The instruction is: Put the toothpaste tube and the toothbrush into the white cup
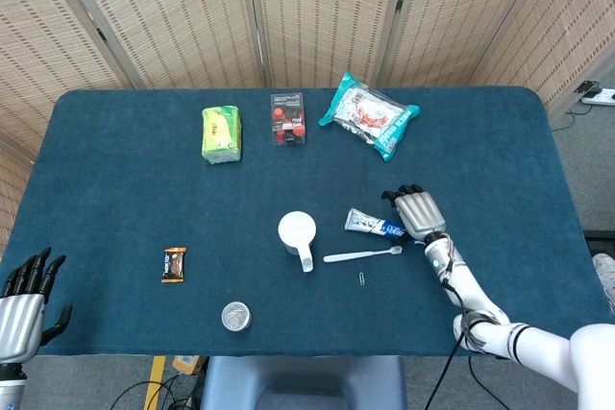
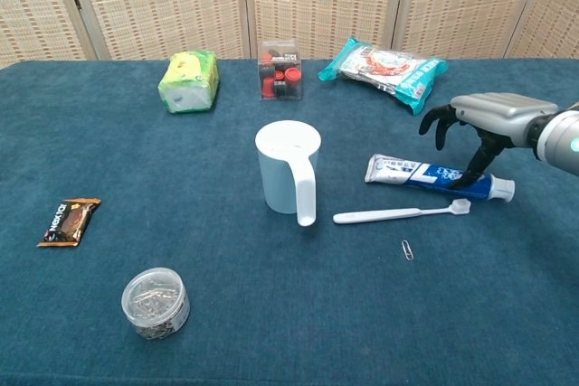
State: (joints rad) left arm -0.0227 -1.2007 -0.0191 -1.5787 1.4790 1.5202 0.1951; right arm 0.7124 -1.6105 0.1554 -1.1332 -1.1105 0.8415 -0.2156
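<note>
Currently right robot hand [image 2: 484, 119], fingers spread, arches over toothpaste tube [image 2: 439, 177] at 3 o'clock of white cup [image 2: 288, 165]; risk: slick tube slips during grasp.

White cup [image 2: 288, 167] upright; toothbrush [image 2: 402, 214] flat beside; toothpaste tube [image 2: 440, 177] flat behind it.

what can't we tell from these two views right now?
- Right hand grip on the toothpaste tube: chest view shows a finger touching it; head view hides contact under the hand's back.
- Left hand: cut off at the head view's corner, absent from the chest view.
- Inside of the white cup: chest view too low, head view too small.
</note>
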